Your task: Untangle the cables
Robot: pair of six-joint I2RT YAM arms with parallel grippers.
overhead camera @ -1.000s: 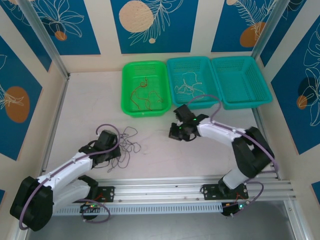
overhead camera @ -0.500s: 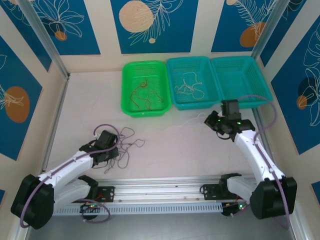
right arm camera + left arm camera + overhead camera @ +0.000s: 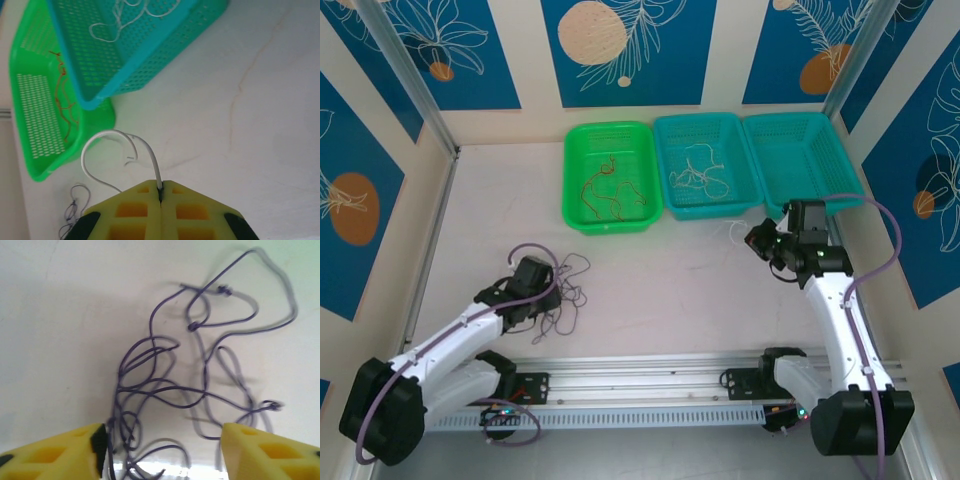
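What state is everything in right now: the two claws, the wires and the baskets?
left gripper, open over the purple cables.
right gripper, shut on a pale cable.
purple cables, tangled, lying on the table.
pale cable, pinched in the jaws, looping out.
green basket, holds reddish-brown cables.
middle teal basket, holds pale cables.

a robot lab test cell: aluminium rail, blue leaf-print panels around a white table
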